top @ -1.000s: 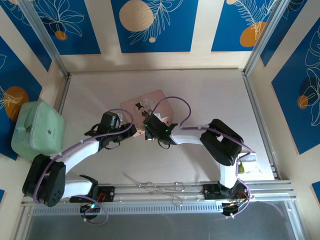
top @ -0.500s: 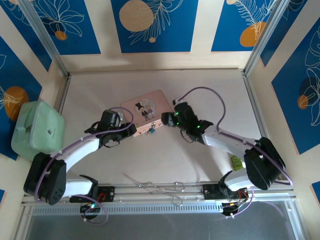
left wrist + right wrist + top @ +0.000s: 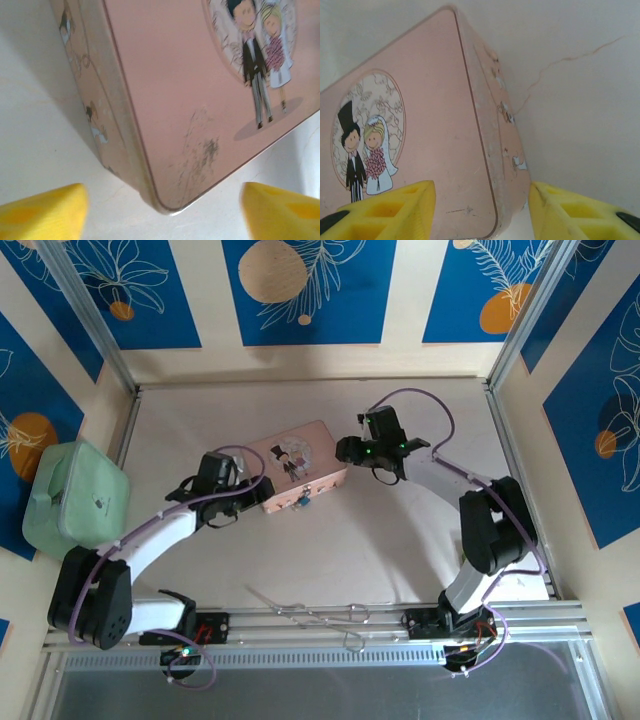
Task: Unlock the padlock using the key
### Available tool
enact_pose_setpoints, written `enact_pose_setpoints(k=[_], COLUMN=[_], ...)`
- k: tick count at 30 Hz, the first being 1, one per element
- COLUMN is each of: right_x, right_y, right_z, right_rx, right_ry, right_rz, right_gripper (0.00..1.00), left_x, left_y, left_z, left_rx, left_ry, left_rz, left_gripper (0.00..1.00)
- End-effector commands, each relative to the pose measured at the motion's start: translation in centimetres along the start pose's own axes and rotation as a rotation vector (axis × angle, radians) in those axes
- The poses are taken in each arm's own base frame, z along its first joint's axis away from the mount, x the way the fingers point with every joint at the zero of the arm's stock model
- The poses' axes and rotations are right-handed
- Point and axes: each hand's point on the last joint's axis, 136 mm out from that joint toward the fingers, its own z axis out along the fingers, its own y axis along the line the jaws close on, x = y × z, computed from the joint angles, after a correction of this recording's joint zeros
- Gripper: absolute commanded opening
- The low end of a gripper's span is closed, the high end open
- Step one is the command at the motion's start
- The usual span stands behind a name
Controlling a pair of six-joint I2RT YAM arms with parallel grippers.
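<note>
Top external view: my left arm stretches out from near-left base, elbow bent, left gripper (image 3: pixel 258 497) at near-left corner of pink tin box (image 3: pixel 298 465). My right arm arcs round from right, right gripper (image 3: pixel 346 451) at box's right corner. Tiny blue padlock (image 3: pixel 303 502) hangs on box's near side, between both grippers. Wrist views: left fingers (image 3: pixel 45 207) spread wide, box corner between them; right fingers (image 3: pixel 390 210) likewise apart, straddling other corner.

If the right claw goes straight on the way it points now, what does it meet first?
The tin: its corner lies straight ahead of the right claw, framed by the open jaws. It is probably very close.
</note>
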Motion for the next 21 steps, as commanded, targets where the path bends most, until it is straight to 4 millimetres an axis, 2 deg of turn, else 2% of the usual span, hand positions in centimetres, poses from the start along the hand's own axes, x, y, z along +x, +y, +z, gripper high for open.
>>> enact_pose_setpoints(k=[1,3,9,17,21], right_x=[0.7,0.9,1.4,3.4,4.8], right_y=[1.1,0.7,-0.1,-0.1,0.2], right_z=[0.5,1.0,2.0,1.7,0.9], right_rx=[-0.043,-0.019,0.008,0.034,0.048], right_ry=[0.069,0.084,0.099,0.117,0.123], right_rz=[-0.012,-0.004,0.003,0.011,0.02], right_gripper=[0.47,0.43,0.42,0.18,0.14], left_x=[-1.9,-2.4,-2.7,-2.4,-2.4], left_y=[-0.4,-0.7,-0.4,1.4,2.0], left_z=[-0.4,-0.4,0.1,1.6,2.5], left_rx=[-0.003,0.005,-0.016,-0.061,-0.081], left_ry=[-0.052,-0.062,-0.059,-0.024,-0.008], left_rz=[-0.002,0.001,-0.004,-0.04,-0.04], left_gripper=[1.0,1.0,1.0,0.91,0.86])
